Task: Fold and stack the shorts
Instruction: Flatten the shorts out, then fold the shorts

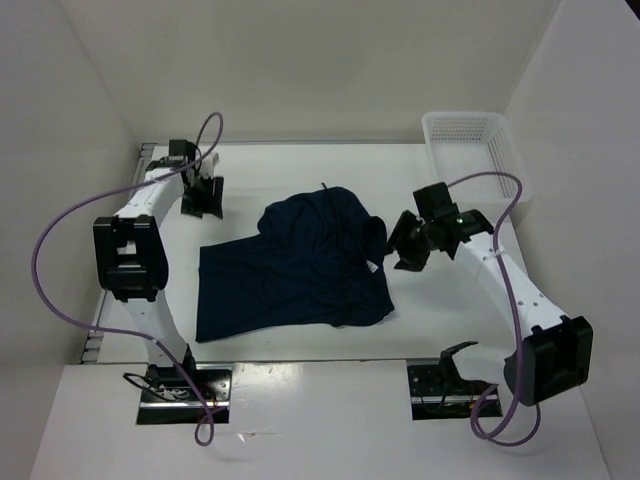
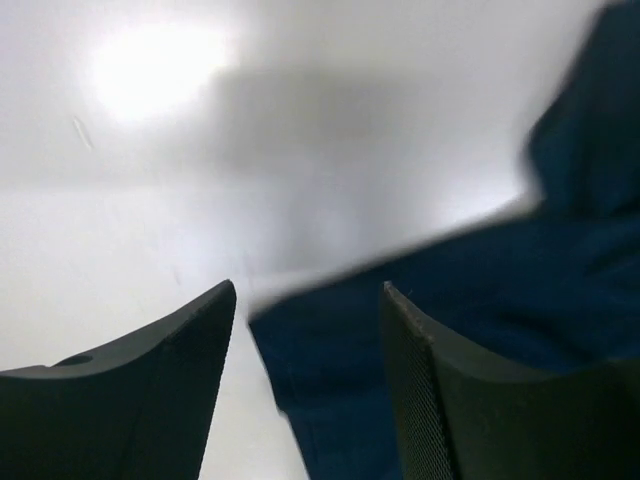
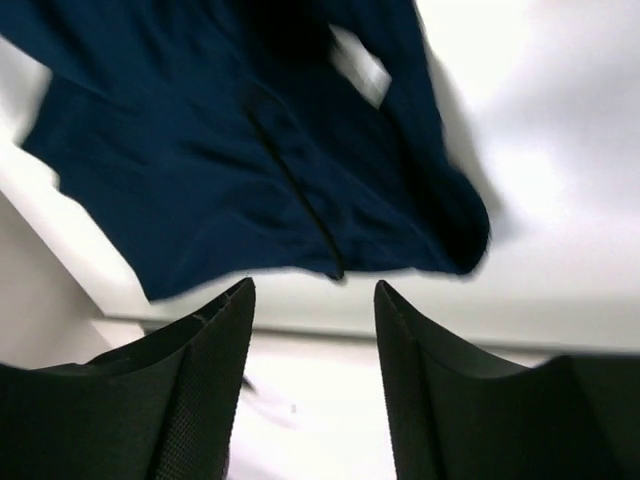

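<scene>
Black fingers on both arms stand parted, gripping nothing: the left gripper hangs off the far-left corner of the shorts, the right gripper just right of them. The shorts lie mid-table, far part rumpled; the arms sit clear, likely lining up a fold.

A white mesh basket stands upright at about one o'clock on the white table, in its far right corner, beside the pale wall.
</scene>
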`<state>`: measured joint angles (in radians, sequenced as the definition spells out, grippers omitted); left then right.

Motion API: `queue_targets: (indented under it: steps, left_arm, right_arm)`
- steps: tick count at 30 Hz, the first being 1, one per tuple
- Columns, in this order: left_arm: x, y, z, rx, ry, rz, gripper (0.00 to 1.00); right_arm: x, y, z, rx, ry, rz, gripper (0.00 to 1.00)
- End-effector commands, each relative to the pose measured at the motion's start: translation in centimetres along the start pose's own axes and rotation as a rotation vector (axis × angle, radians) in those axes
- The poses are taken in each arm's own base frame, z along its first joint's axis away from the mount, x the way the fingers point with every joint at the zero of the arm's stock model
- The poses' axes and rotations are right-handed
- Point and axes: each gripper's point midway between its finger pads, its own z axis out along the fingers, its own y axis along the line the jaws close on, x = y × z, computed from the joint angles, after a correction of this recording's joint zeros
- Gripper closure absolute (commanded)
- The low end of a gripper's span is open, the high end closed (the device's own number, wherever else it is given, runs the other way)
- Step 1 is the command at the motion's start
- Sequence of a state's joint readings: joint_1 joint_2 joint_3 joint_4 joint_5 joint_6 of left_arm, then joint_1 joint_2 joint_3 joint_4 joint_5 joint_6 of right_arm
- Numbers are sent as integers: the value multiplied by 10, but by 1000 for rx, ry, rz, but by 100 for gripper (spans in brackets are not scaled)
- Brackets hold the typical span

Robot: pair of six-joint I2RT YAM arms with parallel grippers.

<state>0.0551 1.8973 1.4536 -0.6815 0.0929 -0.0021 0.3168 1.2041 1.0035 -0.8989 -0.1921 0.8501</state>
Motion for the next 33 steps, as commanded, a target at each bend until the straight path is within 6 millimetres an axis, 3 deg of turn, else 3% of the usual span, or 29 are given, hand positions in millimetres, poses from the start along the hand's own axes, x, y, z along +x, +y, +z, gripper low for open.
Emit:
queue_targets:
  steps: [1,2,4,5,6,7,8,10,11,12,14,16,17,18,20,21,22,23,25,26,28,29,33]
  left_arm:
    - [-76,-46,-22,153,-174,81,33]
    - [-83,-71,-20,188,-181,126,31]
    - [-98,-99,-11,234,-183,174,31]
    - [-96,-119,-6,254,-167,208,31]
    - [-92,-129,8,272,-140,220,30]
    - [-98,-137,9,279,-151,236,30]
    - [-92,-149,23,291,-122,255,30]
    - [-90,-159,32,299,-102,269,30]
    - [-91,-164,39,303,-93,276,29]
    - [-87,-175,41,311,-82,294,29]
    - [-89,-178,51,287,-93,308,29]
    - [-87,-183,59,292,-93,318,29]
    - [-89,-183,59,292,-102,319,29]
    - [-91,-188,60,319,-117,323,29]
    - [-88,-188,67,320,-119,323,40]
    - [-86,-190,68,333,-118,324,45]
    - [-82,-189,71,333,-107,322,50]
    - [-84,-191,62,343,-120,325,61]
    - [-85,-194,50,365,-142,330,72]
    - [-81,-193,51,365,-149,331,83]
    - [-81,-200,44,381,-163,343,88]
    - [-72,-198,46,379,-129,337,89]
    - [-60,-207,39,395,-100,351,96]
  right_arm:
    - [-42,21,-16,22,-141,-134,42]
    - [-56,32,-3,11,-165,-160,40]
    - [-84,50,3,-19,-214,-208,36]
    - [-97,57,26,-14,-212,-231,35]
    - [-113,70,30,-26,-243,-276,33]
    - [-122,77,41,-25,-246,-300,32]
    - [-142,90,62,-16,-253,-322,31]
    - [-161,100,82,7,-258,-387,28]
    - [-177,117,98,1,-275,-419,25]
    - [-183,126,106,3,-289,-466,23]
    - [-202,143,121,10,-323,-504,18]
    - [-213,151,130,30,-354,-550,13]
    - [-227,164,126,22,-400,-548,11]
    - [-230,161,145,39,-382,-561,0]
    - [-246,172,144,52,-425,-569,0]
    - [-240,165,164,63,-367,-573,0]
    - [-244,179,161,21,-380,-578,0]
    - [-239,179,168,7,-352,-572,0]
    - [-230,180,186,-34,-301,-581,0]
    - [-229,182,192,-50,-293,-584,0]
    - [-222,174,213,-47,-245,-593,0]
    - [-219,171,220,-47,-227,-592,0]
    - [-201,167,237,-68,-159,-609,4]
